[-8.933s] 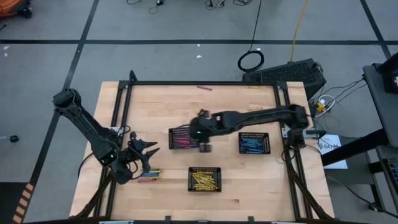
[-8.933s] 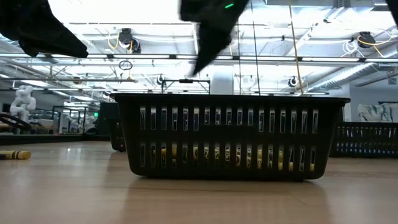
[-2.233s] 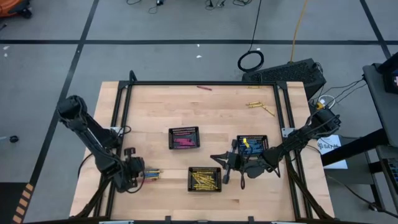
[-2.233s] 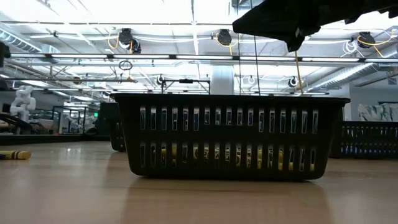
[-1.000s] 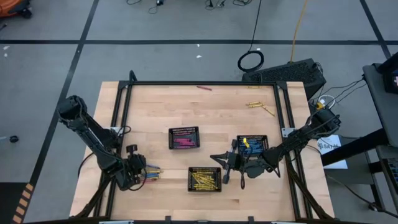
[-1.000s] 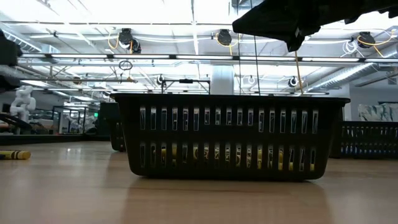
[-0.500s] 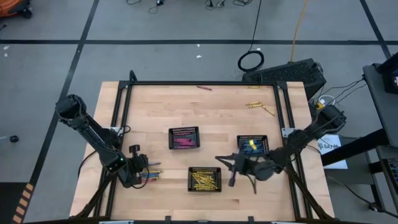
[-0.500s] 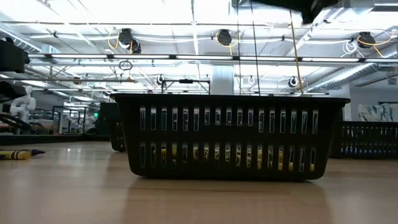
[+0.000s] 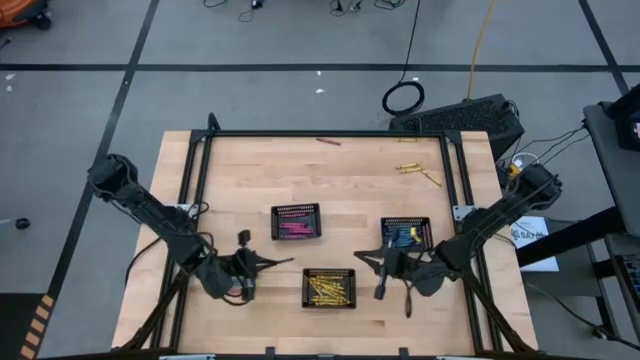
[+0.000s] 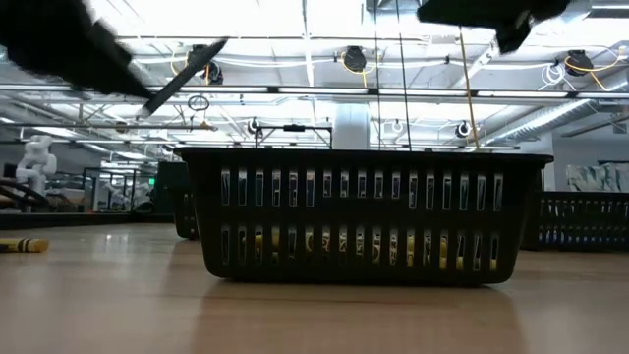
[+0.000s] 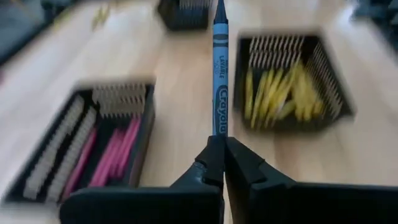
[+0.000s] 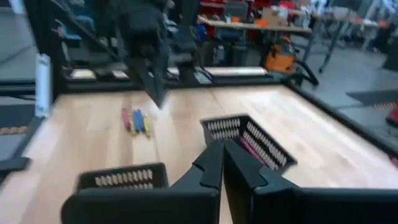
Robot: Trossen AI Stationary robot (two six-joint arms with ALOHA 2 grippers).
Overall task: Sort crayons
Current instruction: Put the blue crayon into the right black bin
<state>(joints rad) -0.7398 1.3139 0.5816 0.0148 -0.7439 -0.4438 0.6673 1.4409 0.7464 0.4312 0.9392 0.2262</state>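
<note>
My left gripper (image 11: 219, 140) is shut on a blue crayon (image 11: 220, 68) and hangs above the table left of the yellow-crayon tray (image 9: 329, 287); in the high view the gripper (image 9: 262, 263) points toward that tray. A few loose crayons (image 12: 135, 121) lie flat on the wood at the near left. The pink-crayon tray (image 9: 296, 222) and the blue-crayon tray (image 9: 407, 233) stand farther back. My right gripper (image 9: 360, 258) is shut on nothing, in the air between the yellow and blue trays. My left gripper pinches the crayon's blunt rear end (image 11: 219, 127) between its two fingertips. The crayon runs on along the fingers, its pointed tip (image 9: 290, 261) toward the table's right. The fingers come from the table's left, slanting a little down. The crayon is clear of the table.
A pink crayon (image 9: 328, 141) and some yellow ones (image 9: 415, 170) lie near the table's far edge. A dark frame rail (image 9: 320, 133) runs around the tabletop. Bare wood lies between the three trays.
My left gripper has come up off the loose crayons at the near left with a blue crayon, tipped from pointing steeply down to a downward slant, and swung toward the table's right, toward the yellow tray. My right gripper has risen a little.
</note>
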